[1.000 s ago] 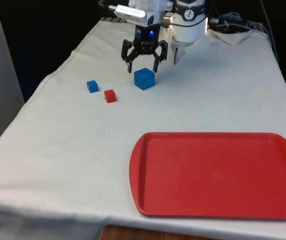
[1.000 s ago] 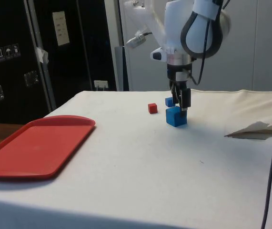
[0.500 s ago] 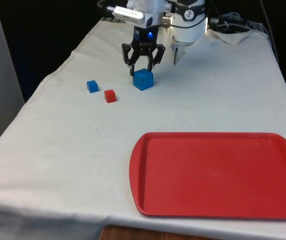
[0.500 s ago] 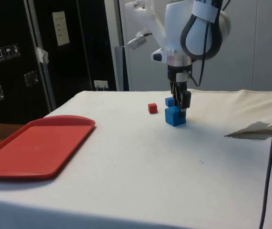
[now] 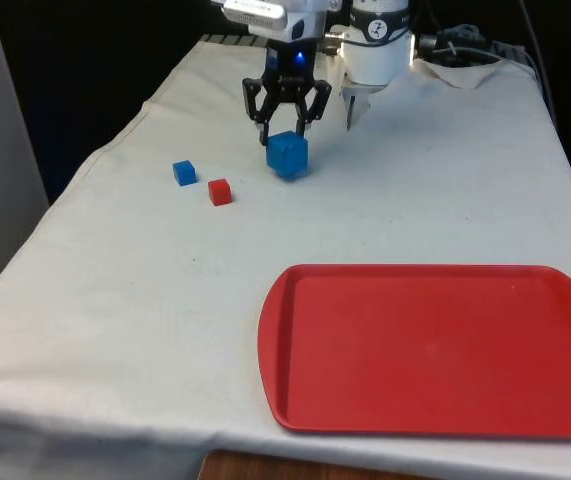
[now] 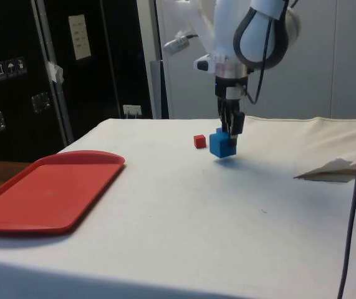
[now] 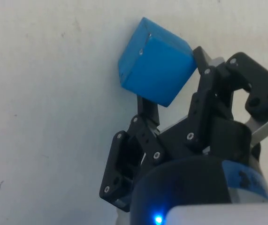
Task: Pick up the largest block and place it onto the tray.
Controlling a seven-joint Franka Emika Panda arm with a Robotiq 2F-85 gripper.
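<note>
1. Front view: my gripper [image 5: 286,128] is pinched on the large blue block [image 5: 287,154], 1 finger on each side near its top. The block is a plain bright blue cube, clearly bigger than the other 2 cubes and slightly tilted. It hangs just above the white cloth [image 5: 145,290], towards the far end of the table. The small blue block [image 5: 184,172] and the small red block [image 5: 219,191] lie on the cloth to the front view's left of it, apart from each other. The red tray [image 5: 435,350] lies near the table's close edge on the front view's right, well apart from the block. Compared with 0.5 s ago, the block sits a bit higher in the picture and my gripper has come up with it.

2. Side view: my gripper [image 6: 230,128] holds the large blue block [image 6: 222,144] clear of the cloth, with a shadow on the cloth under it. The small red block [image 6: 199,141] is just beside it. The tray [image 6: 47,187] is well apart. 0.5 s ago the block rested on the cloth; now it is lifted.

3. Wrist view: my fingers [image 7: 148,105] clamp the blue cube [image 7: 155,67] from 2 opposite sides. It is smooth, with sharp edges, and turned corner-on.
</note>
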